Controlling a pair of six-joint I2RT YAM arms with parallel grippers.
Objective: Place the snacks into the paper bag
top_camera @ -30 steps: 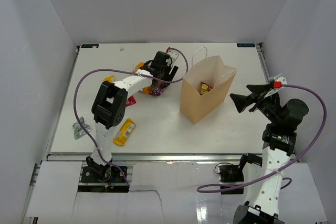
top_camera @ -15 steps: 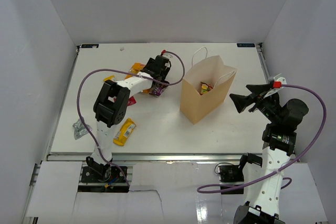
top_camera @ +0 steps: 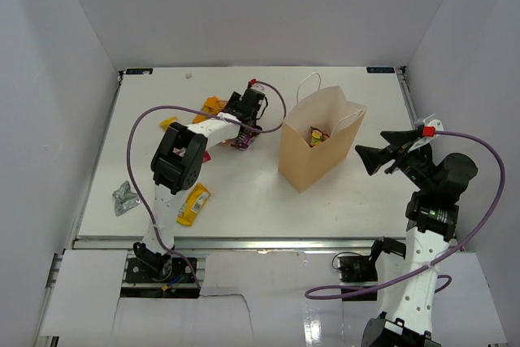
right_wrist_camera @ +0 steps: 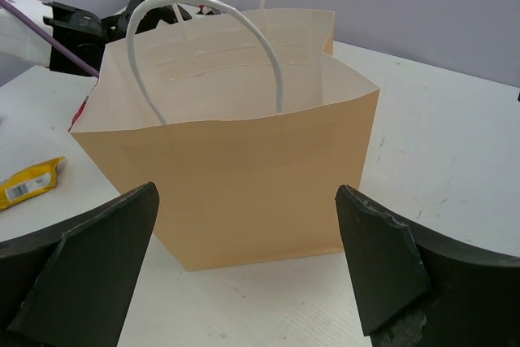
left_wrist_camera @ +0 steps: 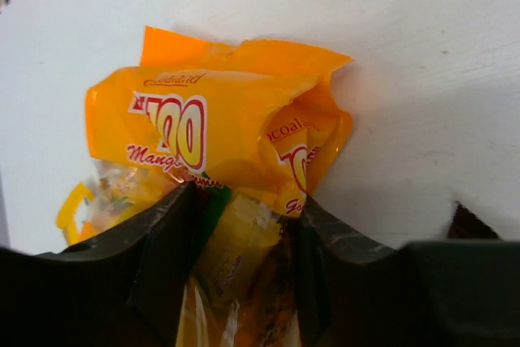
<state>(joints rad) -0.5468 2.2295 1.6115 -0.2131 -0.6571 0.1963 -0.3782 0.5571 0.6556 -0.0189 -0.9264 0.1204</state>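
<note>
The brown paper bag [top_camera: 313,156] stands upright right of the table's middle, mouth open, with a packet [top_camera: 317,136] inside. It fills the right wrist view [right_wrist_camera: 244,176]. My left gripper [top_camera: 236,113] is low at the back, its jaws closed in on the crumpled orange-yellow pouch [left_wrist_camera: 211,119], which lies on the table [top_camera: 213,106]; the gripper's point in its wrist view [left_wrist_camera: 246,201] sits on the pouch. A dark purple bar [top_camera: 241,141] lies just beside it. My right gripper [top_camera: 367,158] hangs open and empty right of the bag [right_wrist_camera: 248,266].
A yellow bar [top_camera: 192,203] lies near the front left and shows in the right wrist view [right_wrist_camera: 28,184]. A silver packet [top_camera: 123,197] is at the left edge. A yellow packet [top_camera: 168,123] and a red-pink packet [top_camera: 203,156] lie by the left arm.
My left gripper has moved left and down from above the purple bar onto the orange-yellow pouch. The right arm and the bag have not moved.
</note>
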